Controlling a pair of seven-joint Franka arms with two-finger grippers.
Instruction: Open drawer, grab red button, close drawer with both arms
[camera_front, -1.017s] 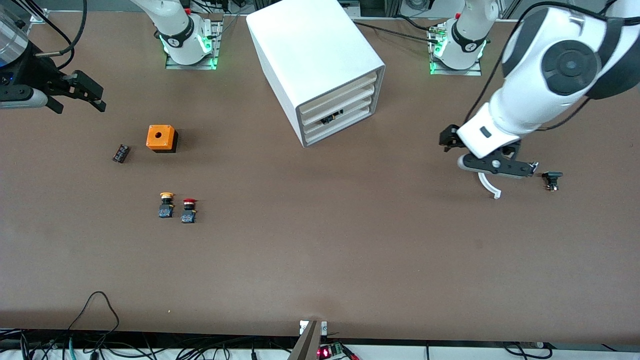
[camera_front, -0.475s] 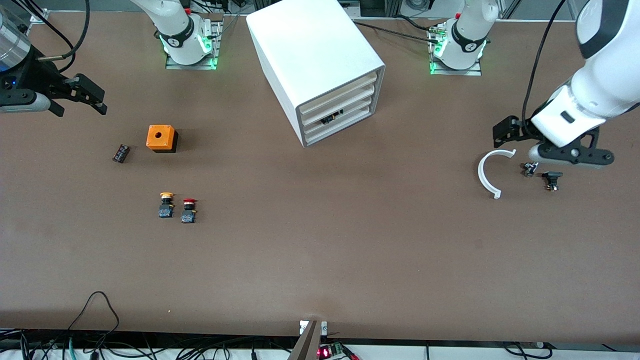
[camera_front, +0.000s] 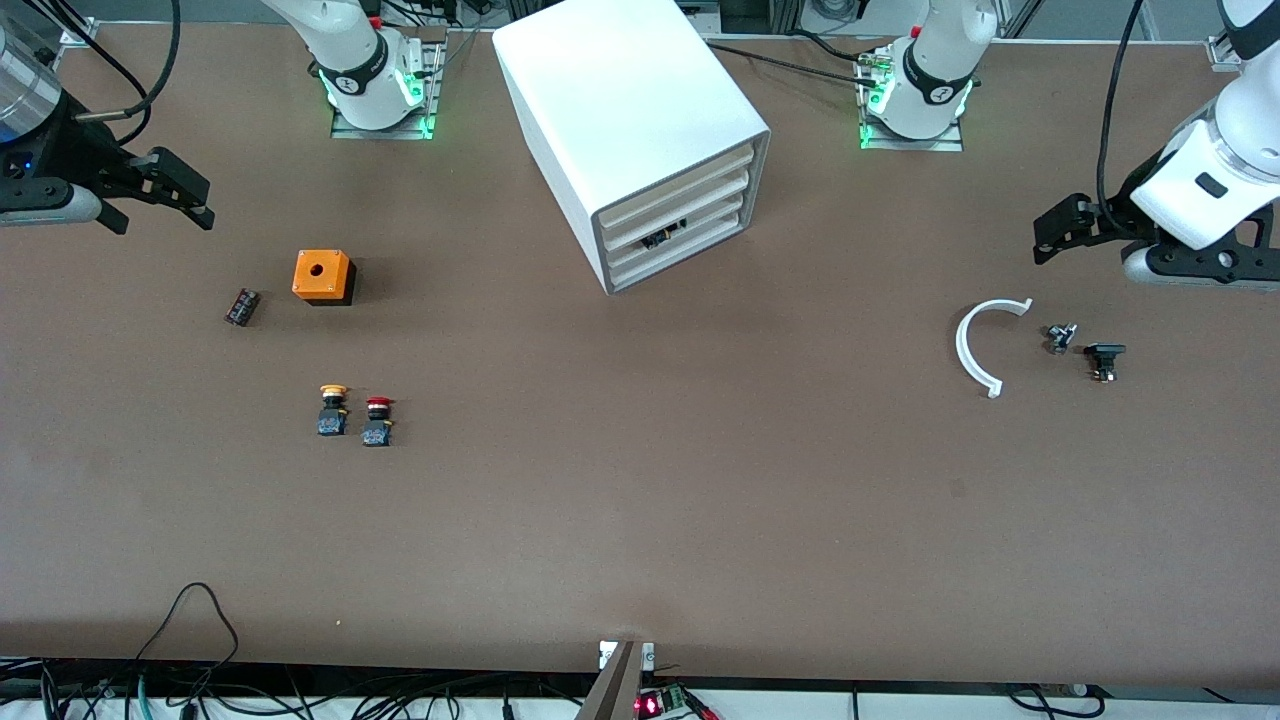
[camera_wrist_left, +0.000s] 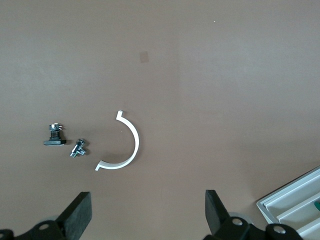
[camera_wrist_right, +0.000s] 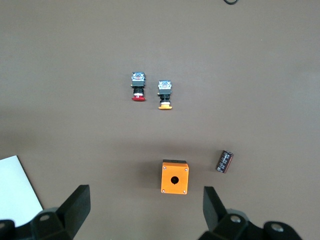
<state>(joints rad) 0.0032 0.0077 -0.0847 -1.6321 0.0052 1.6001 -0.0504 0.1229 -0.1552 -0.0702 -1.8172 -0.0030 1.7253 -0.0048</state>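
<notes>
While both grippers, left (camera_front: 1048, 238) and right (camera_front: 198, 200), hang wide (empty) at table ends, we should square up to the drawer (camera_front: 683, 201) first.

Toward the right arm's end of the table (camera_front: 640, 520): an orange cube (camera_front: 323, 276), a dark cylinder (camera_front: 241, 306), a yellow-capped button (camera_front: 332, 409). Toward the left arm's end: a white arc (camera_front: 975, 347), a screw (camera_front: 1059, 337), a black clip (camera_front: 1103, 359).
</notes>
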